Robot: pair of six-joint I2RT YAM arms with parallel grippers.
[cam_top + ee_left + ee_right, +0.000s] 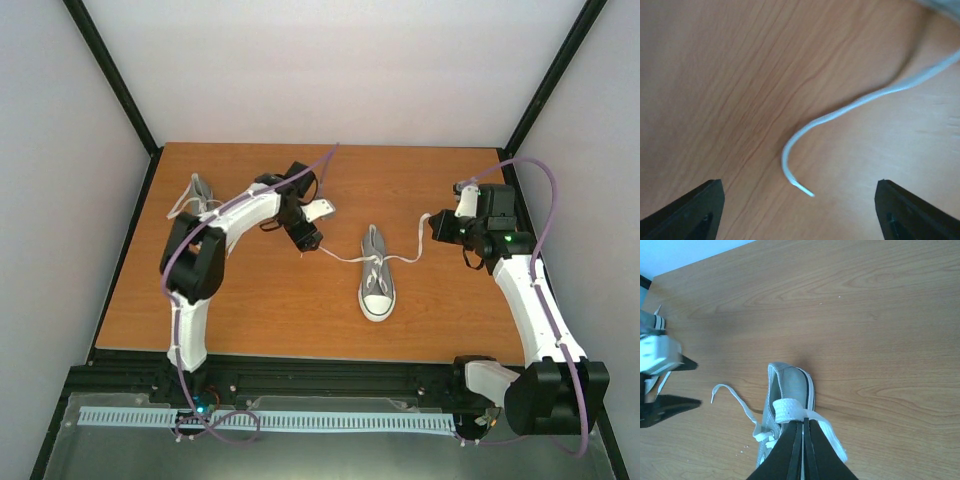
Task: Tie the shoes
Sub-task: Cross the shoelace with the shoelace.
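Left gripper [797,186] spread wide above the table [260,310]; right gripper [803,426] pinched tight on a white lace [787,410]. Wooden board bounded by a black frame [126,250], with broad bare room at far centre and near left. Grey sneaker [377,278] at centre, white toe cap toward the near edge, laces undone and trailing to both sides. Second sneaker [200,192] at far left, partly behind the left arm [235,215]. Loose lace end [850,105] lying flat between the left fingertips, untouched.
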